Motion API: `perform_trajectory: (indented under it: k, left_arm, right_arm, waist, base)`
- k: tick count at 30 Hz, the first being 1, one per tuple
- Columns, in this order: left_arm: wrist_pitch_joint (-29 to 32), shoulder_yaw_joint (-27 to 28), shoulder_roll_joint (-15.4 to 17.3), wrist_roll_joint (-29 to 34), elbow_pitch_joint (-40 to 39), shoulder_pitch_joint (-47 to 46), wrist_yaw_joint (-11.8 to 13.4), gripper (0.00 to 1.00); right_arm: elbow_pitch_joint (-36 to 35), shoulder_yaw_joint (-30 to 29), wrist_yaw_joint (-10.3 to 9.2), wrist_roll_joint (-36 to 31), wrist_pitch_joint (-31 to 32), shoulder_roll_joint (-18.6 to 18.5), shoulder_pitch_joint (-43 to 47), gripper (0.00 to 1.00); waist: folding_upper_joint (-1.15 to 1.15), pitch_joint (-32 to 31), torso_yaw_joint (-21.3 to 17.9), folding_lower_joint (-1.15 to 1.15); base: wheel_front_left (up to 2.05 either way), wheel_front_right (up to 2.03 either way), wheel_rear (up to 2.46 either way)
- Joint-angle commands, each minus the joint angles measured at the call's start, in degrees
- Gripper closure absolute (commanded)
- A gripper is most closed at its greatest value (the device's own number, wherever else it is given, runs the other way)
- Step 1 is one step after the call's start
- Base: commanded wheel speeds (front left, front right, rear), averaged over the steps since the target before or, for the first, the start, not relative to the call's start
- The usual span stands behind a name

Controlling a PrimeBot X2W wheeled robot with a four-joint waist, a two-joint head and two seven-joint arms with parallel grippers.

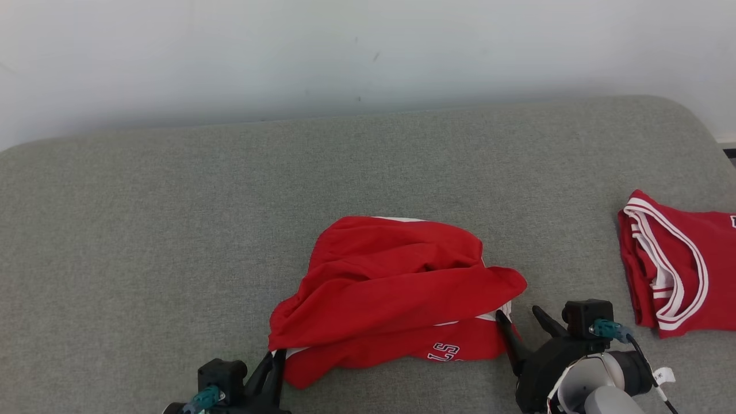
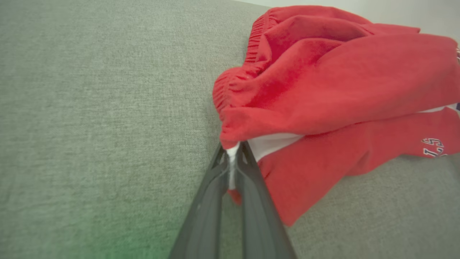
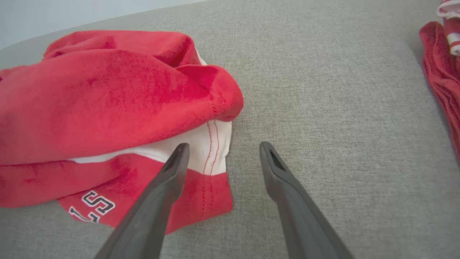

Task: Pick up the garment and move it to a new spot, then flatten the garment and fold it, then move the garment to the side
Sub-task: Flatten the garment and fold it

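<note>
Red fleecy garment lies bunched in soft folds on the grey woven cushion; our left gripper pinches its white-trimmed corner, our right gripper spread wide at the hem.

clear: surface left, rear | blocked: garment centre, likely folded jersey right

My table (grey woven fabric, rounded corners) carries a bunched red garment near my edge, and a folded red-and-white garment well apart, far right.
</note>
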Motion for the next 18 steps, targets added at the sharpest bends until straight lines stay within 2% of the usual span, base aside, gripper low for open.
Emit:
perform_trajectory:
  k: [1,9,14,18]
  left_arm:
    - [-0.3,-0.5,0.3,-0.4,0.2,-0.7,0.1,1.00]
    - [-0.8,-2.0,0.8,-1.1,-0.4,-1.7,0.1,0.98]
    - [-1.0,-2.5,1.2,-1.4,-0.8,-2.2,0.1,0.95]
    - [-1.2,-2.9,1.3,-1.6,-0.8,-2.4,0.1,0.96]
  right_arm:
    - [1.6,0.2,-0.15,0.5,0.6,-0.3,-1.4,0.00]
    - [8.1,1.6,-0.15,1.8,3.3,-0.9,-5.8,0.00]
    - [11.4,5.0,-0.14,2.0,5.4,-0.7,-8.3,0.00]
    - [14.0,7.4,-0.06,1.9,7.6,-0.6,-9.7,0.00]
  waist:
    - [-0.01,0.4,0.6,-0.01]
    - [-0.01,1.3,1.2,-0.01]
    - [-0.01,2.3,1.2,-0.01]
    - [-0.01,2.6,1.1,-0.01]
  base:
    - [0.00,0.00,0.00]
    - [0.00,0.00,0.00]
    - [0.00,0.00,0.00]
    - [0.00,0.00,0.00]
